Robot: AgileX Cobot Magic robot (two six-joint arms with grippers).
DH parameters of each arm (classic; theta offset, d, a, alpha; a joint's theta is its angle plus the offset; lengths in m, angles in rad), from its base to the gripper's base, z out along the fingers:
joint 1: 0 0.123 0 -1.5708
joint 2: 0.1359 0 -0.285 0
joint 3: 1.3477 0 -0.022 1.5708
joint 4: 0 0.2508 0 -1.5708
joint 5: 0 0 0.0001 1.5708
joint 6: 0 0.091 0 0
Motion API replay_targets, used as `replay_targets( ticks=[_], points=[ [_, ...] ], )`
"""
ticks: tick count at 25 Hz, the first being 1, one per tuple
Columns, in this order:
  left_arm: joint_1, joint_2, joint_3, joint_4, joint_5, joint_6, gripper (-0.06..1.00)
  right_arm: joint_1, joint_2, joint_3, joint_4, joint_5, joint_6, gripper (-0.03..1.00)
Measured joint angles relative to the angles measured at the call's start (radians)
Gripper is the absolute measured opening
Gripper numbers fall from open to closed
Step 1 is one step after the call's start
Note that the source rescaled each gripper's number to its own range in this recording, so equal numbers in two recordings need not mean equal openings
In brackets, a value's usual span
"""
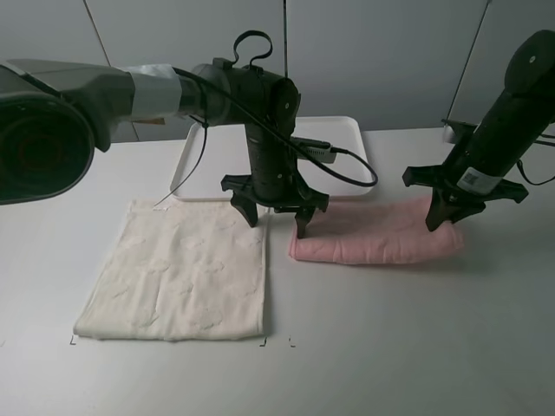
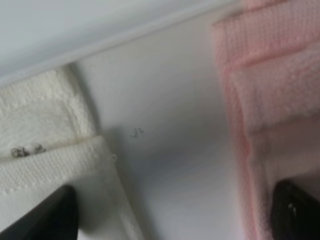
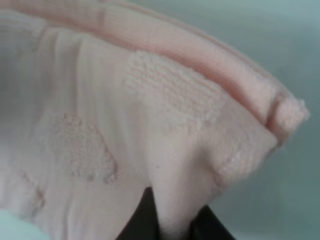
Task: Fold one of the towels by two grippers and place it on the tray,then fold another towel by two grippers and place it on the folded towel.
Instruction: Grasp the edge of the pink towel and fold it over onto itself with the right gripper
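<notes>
A pink towel (image 1: 381, 238) lies folded into a long strip on the table, right of centre. A cream towel (image 1: 178, 273) lies flat at the front left. The white tray (image 1: 347, 130) stands behind them. My left gripper (image 1: 276, 217) is open and low over the gap between the towels. In the left wrist view (image 2: 170, 215), one fingertip (image 2: 47, 215) is over the cream towel's corner (image 2: 45, 130) and the other over the pink towel's left end (image 2: 270, 90). My right gripper (image 1: 447, 215) is at the pink towel's right end. In the right wrist view (image 3: 172, 225) it pinches a fold of pink cloth (image 3: 165, 125).
The tray's rim (image 2: 125, 35) runs just behind the left gripper. Black cables (image 1: 347, 178) hang from the left arm over the tray's front edge. Small corner marks (image 1: 277, 341) sit on the table near the cream towel's front. Bare white table (image 1: 408, 347) lies in front.
</notes>
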Motion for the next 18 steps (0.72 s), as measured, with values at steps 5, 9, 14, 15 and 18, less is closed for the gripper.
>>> replay_targets(
  ticks=[5, 9, 14, 15, 18],
  points=[
    [0.0, 0.0, 0.0, 0.0, 0.0, 0.0, 0.99, 0.0, -0.016, 0.0, 0.127, 0.016, -0.04, 0.06],
    [0.0, 0.0, 0.0, 0.0, 0.0, 0.0, 0.98, 0.0, -0.016, 0.0, 0.313, 0.03, -0.137, 0.06],
    [0.0, 0.0, 0.0, 0.006, 0.0, 0.0, 0.98, 0.0, -0.016, 0.002, 0.523, 0.034, -0.244, 0.06],
    [0.0, 0.0, 0.0, 0.006, 0.0, 0.0, 0.98, 0.0, -0.016, 0.008, 0.553, 0.034, -0.264, 0.06],
    [0.0, 0.0, 0.0, 0.006, 0.0, 0.0, 0.98, 0.0, -0.017, 0.032, 0.619, 0.036, -0.312, 0.06]
  ],
)
